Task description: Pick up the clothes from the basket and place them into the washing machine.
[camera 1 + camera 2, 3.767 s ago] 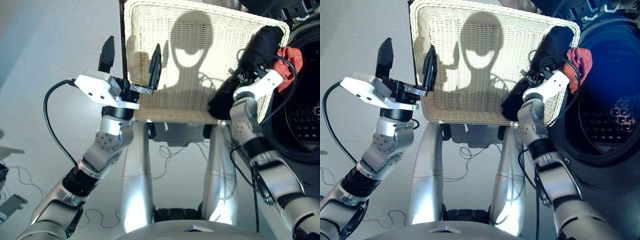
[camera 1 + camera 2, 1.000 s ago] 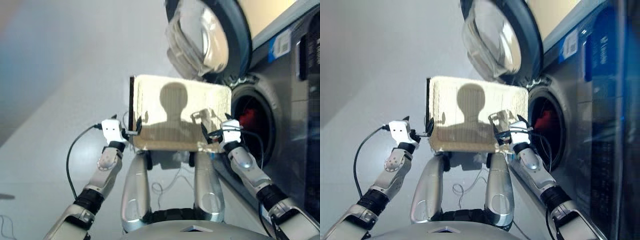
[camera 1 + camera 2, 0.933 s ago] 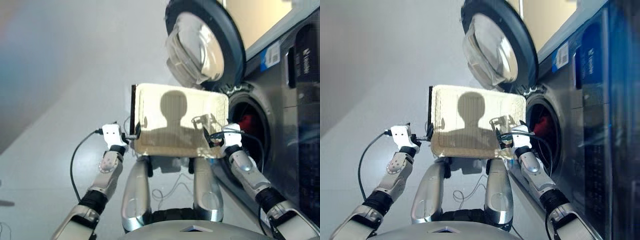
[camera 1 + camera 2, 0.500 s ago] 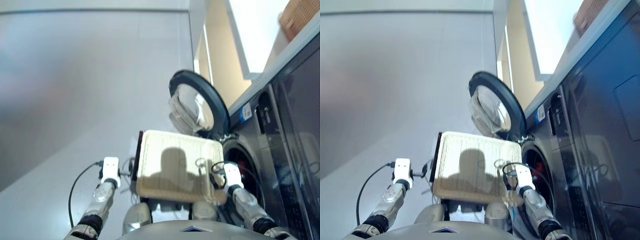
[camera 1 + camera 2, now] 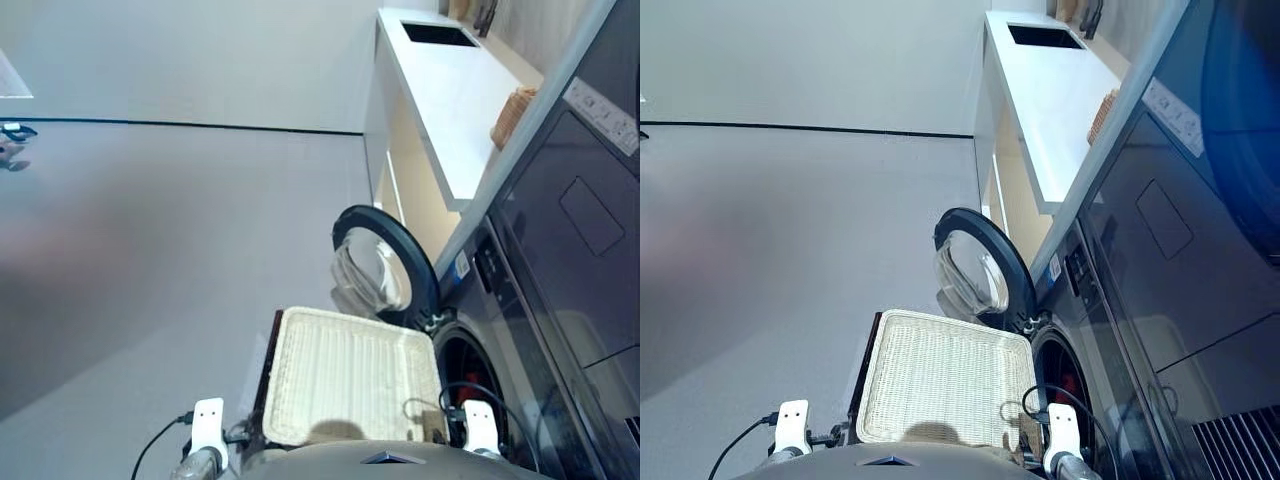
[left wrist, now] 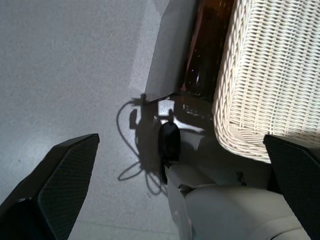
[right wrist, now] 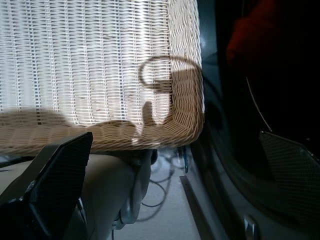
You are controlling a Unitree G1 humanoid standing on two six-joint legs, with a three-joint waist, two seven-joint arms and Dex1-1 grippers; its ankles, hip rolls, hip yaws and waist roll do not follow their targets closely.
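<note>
The cream wicker basket (image 5: 350, 375) shows only bare weave inside. To its right stands the dark grey washing machine (image 5: 500, 330), its round door (image 5: 385, 262) swung open behind the basket. A red piece of the clothes (image 7: 255, 40) lies in the dark drum, also visible as a red patch (image 5: 1070, 385). My left gripper (image 6: 180, 139) is open and empty, off the basket's near left corner (image 6: 240, 135). By the near right corner (image 7: 187, 115), beside the drum mouth, my right gripper (image 7: 175, 135) is open and empty too.
A white counter (image 5: 450, 90) with a small brown wicker basket (image 5: 512, 118) runs behind the washer. A dark panelled appliance (image 5: 580, 210) sits above it. A dark stand (image 6: 207, 50) carries the cream basket. Cables (image 6: 132, 150) lie on the grey floor (image 5: 150, 250).
The camera has tilted far up and back. The black and red clothes at the basket's right edge have left it; red now shows in the drum. My right gripper no longer holds cloth.
</note>
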